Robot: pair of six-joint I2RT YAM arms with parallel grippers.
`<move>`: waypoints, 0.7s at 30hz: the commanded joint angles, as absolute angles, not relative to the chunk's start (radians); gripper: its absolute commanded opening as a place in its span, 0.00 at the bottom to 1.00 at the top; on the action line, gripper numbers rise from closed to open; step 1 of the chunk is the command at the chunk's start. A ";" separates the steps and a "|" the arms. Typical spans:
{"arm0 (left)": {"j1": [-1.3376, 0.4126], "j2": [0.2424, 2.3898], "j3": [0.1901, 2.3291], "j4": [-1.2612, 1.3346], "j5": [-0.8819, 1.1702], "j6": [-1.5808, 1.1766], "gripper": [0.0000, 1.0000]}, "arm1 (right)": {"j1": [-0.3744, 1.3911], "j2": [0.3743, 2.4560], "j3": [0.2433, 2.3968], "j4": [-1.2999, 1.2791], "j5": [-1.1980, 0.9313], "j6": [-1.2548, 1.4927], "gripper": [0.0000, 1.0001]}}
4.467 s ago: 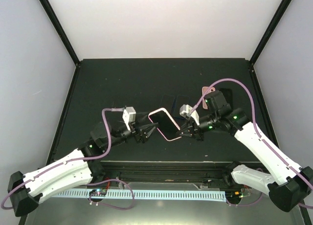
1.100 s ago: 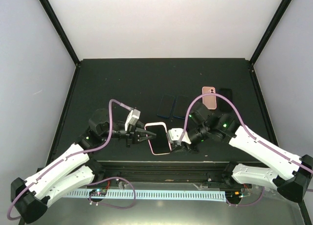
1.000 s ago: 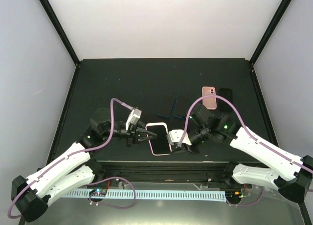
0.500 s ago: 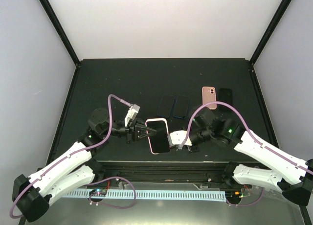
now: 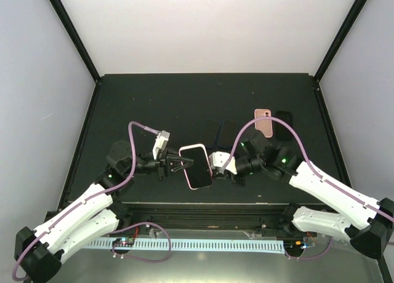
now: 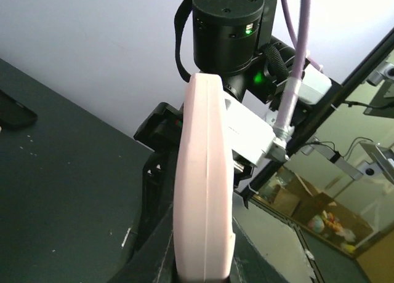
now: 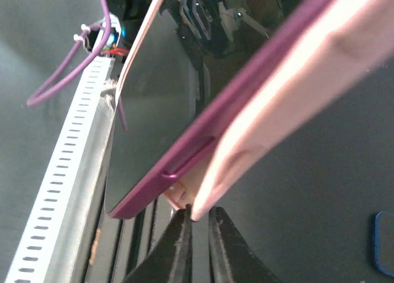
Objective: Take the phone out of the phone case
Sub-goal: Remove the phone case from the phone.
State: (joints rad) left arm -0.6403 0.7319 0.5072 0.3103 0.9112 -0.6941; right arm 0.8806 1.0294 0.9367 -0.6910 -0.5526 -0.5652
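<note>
The phone (image 5: 196, 167), dark screen up in its pink phone case (image 5: 184, 151), hangs above the table between both grippers. My left gripper (image 5: 180, 166) is shut on its left edge. In the left wrist view the phone case (image 6: 203, 184) stands edge-on between my left gripper's (image 6: 203, 267) jaws. My right gripper (image 5: 215, 167) is at the right edge. In the right wrist view the phone (image 7: 184, 104) shows a magenta rim, and the phone case (image 7: 295, 92) has peeled away from it at the near corner. There my right gripper (image 7: 198, 224) is shut on the case's lip.
Two dark blue phones (image 5: 211, 130) (image 5: 229, 132) lie side by side behind the held phone. A pink phone (image 5: 265, 120) and a black one (image 5: 284, 119) lie at the back right. A white slotted rail (image 5: 184, 245) runs along the near edge below the table.
Both grippers have carried the phone up and away from the near edge, tilting it slightly. The right gripper's jaws have closed a little further on the case's lip.
</note>
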 commanded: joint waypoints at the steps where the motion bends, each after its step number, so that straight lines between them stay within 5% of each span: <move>1: -0.683 0.692 0.496 0.409 1.065 -0.808 0.02 | 0.785 1.078 1.002 -0.472 -0.530 -0.432 0.12; 21: -0.718 0.857 0.376 0.620 0.940 -0.816 0.02 | 0.714 1.168 1.111 -0.466 -0.969 -0.189 0.52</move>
State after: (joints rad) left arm -0.6582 0.7937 0.4091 0.5869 0.8127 -0.7677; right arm 0.7101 1.1439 1.0416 -0.7490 -0.8001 -0.2752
